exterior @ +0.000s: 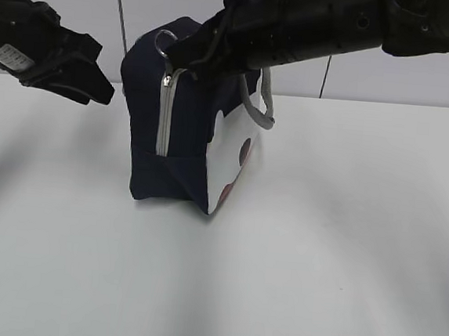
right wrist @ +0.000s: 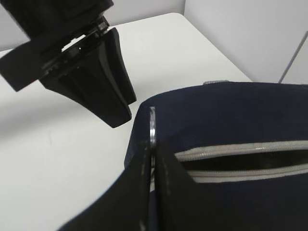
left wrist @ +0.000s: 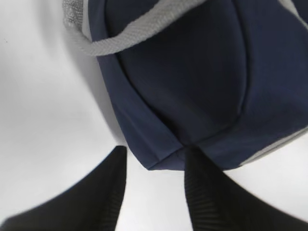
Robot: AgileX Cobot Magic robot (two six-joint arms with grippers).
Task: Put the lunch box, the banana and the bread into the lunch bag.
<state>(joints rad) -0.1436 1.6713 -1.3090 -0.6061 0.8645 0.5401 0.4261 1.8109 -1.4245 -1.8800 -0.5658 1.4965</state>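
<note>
Atop lunch bag (exterior: 182, 125), right fingers (right wrist: 153, 159) pinch ring pull (right wrist: 152, 124); left fingers (left wrist: 110, 192) parted, empty; bag interior hidden.

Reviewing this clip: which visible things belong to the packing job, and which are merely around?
Job:
- navy-blue fabric lunch bag with grey zipper
- its metal ring pull, pinched by the shut right hand
- left hand, open beside the bag

Merely around:
- white table

Lunch box, banana, bread: not visible.

White table (exterior: 343, 249) filling foreground, soft shadows lying across it; pale grey panelled wall (exterior: 405, 82) standing behind, thin dark seams showing.
</note>
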